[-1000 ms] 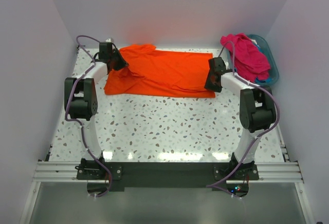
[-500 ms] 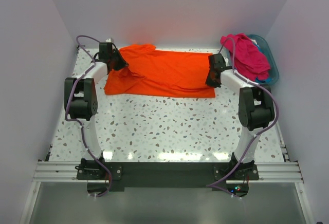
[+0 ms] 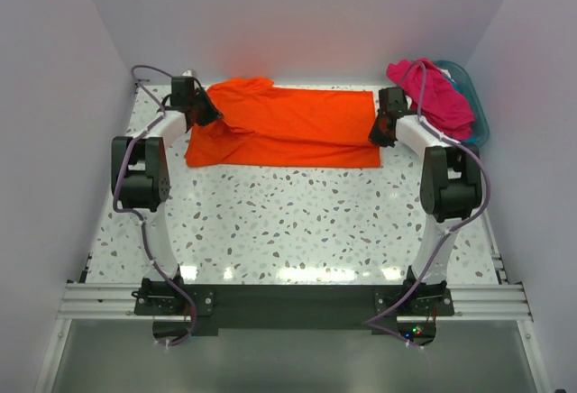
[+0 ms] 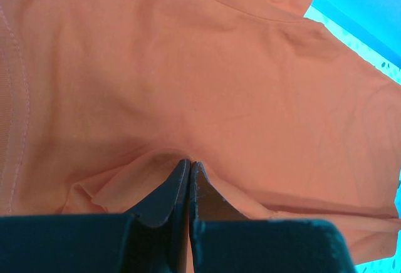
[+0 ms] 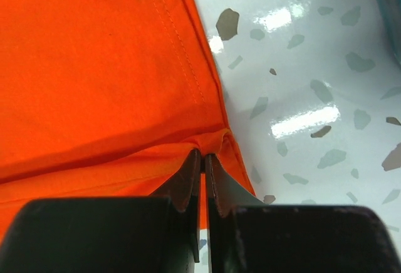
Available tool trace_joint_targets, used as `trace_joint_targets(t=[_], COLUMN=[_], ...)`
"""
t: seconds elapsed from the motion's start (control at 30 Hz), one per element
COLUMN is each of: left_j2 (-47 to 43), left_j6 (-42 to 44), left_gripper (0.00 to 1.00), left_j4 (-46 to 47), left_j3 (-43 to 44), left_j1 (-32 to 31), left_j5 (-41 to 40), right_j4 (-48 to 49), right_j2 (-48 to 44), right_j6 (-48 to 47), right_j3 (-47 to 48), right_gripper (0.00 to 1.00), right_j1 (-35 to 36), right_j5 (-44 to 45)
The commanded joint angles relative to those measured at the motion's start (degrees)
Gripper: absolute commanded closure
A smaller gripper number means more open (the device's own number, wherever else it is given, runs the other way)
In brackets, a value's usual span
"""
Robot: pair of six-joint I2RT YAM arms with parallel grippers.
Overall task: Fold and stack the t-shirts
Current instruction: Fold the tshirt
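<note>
Orange t-shirt (image 3: 288, 127) spread flat across far part of counter (image 3: 297, 222), long axis running left to right, 1 end toward each arm. At left end, left fingers (image 4: 189, 165) pressed fully together on a raised pleat of the cloth, no gap showing, grip set just inside the left edge. Between the 2 grips, fabric mostly smooth, a few shallow creases toward the near left. At right end, right fingers (image 5: 200, 158) likewise closed tight, pinching a small ridge of fabric at the stitched hem, bare counter just beyond. Further right, magenta t-shirt (image 3: 431, 95) heaped in teal basket (image 3: 480, 121), close beside the right gripper. Judged: garment held at both ends of its long axis, each arm nearest its own end; coming move probably a lift or fold across the short axis, dependent on both pinches keeping level. Stacking not yet begun.
</note>
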Motion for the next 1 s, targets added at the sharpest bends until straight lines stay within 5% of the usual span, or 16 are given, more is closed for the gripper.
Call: trace_joint_targets(t=[0.0, 0.13, 0.23, 0.4, 0.47, 0.6, 0.97], left_j2=[-3.44, -3.44, -2.91, -2.56, -4.04, -8.79, -34.35], left_j6=[-0.22, -0.4, -0.13, -0.04, 0.04, -0.31, -12.34], left_gripper=[1.0, 1.0, 1.0, 0.66, 0.5, 0.38, 0.46], left_j4=[3.05, 3.31, 3.49, 4.45, 5.68, 6.39, -1.52], left_j3=[-0.55, -0.12, 1.29, 2.96, 2.09, -1.25, -29.54], left_j1=[0.97, 1.06, 1.06, 2.45, 2.73, 2.91, -0.17], left_j5=[0.58, 0.75, 1.02, 2.25, 2.6, 1.46, -23.75], right_j4=[0.01, -0.25, -0.78, -1.92, -1.83, -1.92, 4.32], right_j2=[1.29, 2.87, 4.28, 3.93, 2.09, -2.47, -16.81], right_j6=[0.32, 0.31, 0.05, -0.3, -0.47, -0.13, 2.86], right_j3=[3.39, 5.23, 7.16, 8.85, 8.23, 4.99, -15.49], right_gripper=[0.99, 0.91, 0.74, 0.35, 0.32, 0.32, 0.42], right_j1=[-0.5, -0.94, -1.21, -1.47, -1.47, -1.47, 1.96], right_j5=[-0.97, -2.28, -2.81, -3.08, -2.9, -2.64, -5.01])
